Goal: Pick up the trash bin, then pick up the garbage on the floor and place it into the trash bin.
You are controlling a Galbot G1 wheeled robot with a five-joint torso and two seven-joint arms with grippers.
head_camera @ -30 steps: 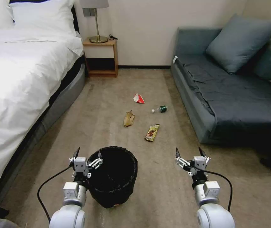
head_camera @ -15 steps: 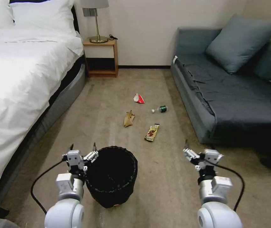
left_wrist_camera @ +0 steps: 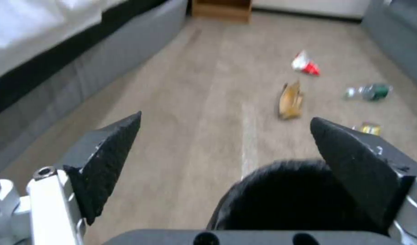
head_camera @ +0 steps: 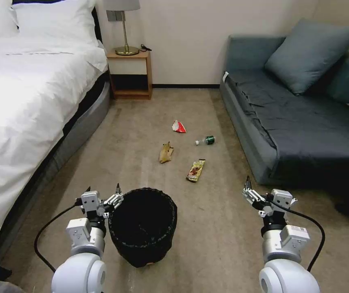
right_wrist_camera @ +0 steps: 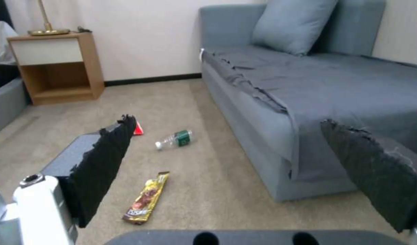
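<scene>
**A:** Where does the trash bin [head_camera: 143, 226] stand?

**B:** Upright on the floor [head_camera: 207, 228], near the robot and a little left of centre. It is round and black, with a black bag folded over its rim.

**A:** And the left gripper [head_camera: 101, 194]?

**B:** Just beside the bin's left rim, at about rim height. Its two dark fingers are spread wide with nothing between them. In the left wrist view the left gripper [left_wrist_camera: 224, 143] shows open carpet between its fingertips, and the bin's black rim [left_wrist_camera: 290, 200] sits low, toward the right finger. I cannot tell whether that finger touches the rim.

**A:** The right gripper [head_camera: 260, 191]?

**B:** Held above the carpet to the right of the bin, well apart from it, close to the near corner of the grey sofa [head_camera: 304, 122]. Its fingers are spread too, and empty.

**A:** The garbage?

**B:** Four pieces lie on the floor farther off, between the bed [head_camera: 23, 101] and the sofa. The red-and-white wrapper [head_camera: 178, 127] is farthest. The small clear bottle [head_camera: 206, 141] lies on its side to the right of it and nearer. The banana peel [head_camera: 165, 152] is left of the bottle, and the snack wrapper [head_camera: 196, 170] is the nearest piece, lying flat.

**A:** Anything else?

**B:** A wooden nightstand [head_camera: 130, 73] with a lamp [head_camera: 123, 24] stands by the far wall.
</scene>
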